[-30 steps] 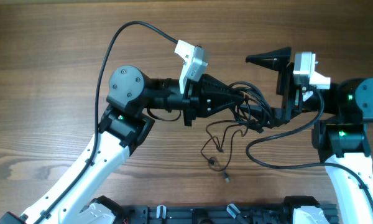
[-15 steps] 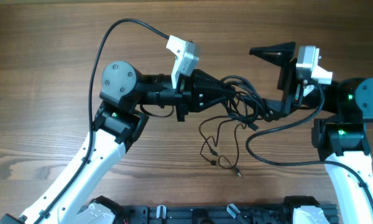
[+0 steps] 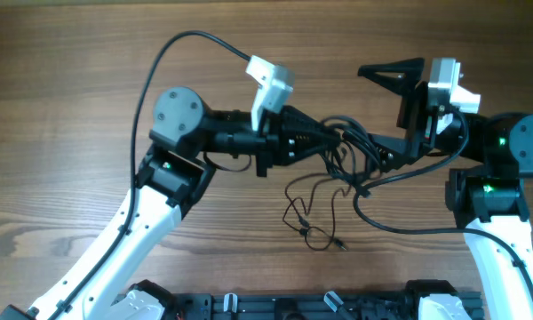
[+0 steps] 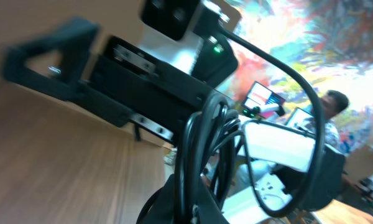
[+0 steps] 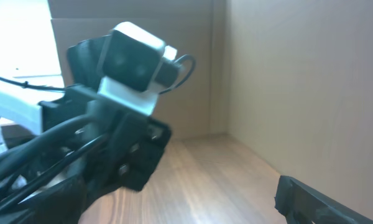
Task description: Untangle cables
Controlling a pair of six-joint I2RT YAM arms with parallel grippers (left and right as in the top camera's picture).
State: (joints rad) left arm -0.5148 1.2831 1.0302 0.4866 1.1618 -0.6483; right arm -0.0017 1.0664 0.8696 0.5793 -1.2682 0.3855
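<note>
Left gripper (image 3: 336, 140) is clamped down on a bunch of the cables (image 3: 355, 133) in the middle of the frame. The loose strands and a small plug trail toward the lower centre over the table (image 3: 71, 71). Right gripper (image 3: 380, 108) sits right of centre, spread as wide as it goes, holding nothing. Hard to tell from overhead, but a loop may be hooked round its lower finger. If so, pulling left would probably cinch the knot instead of freeing it, or drag in the right arm's thick camera cable (image 3: 409, 233).
</note>
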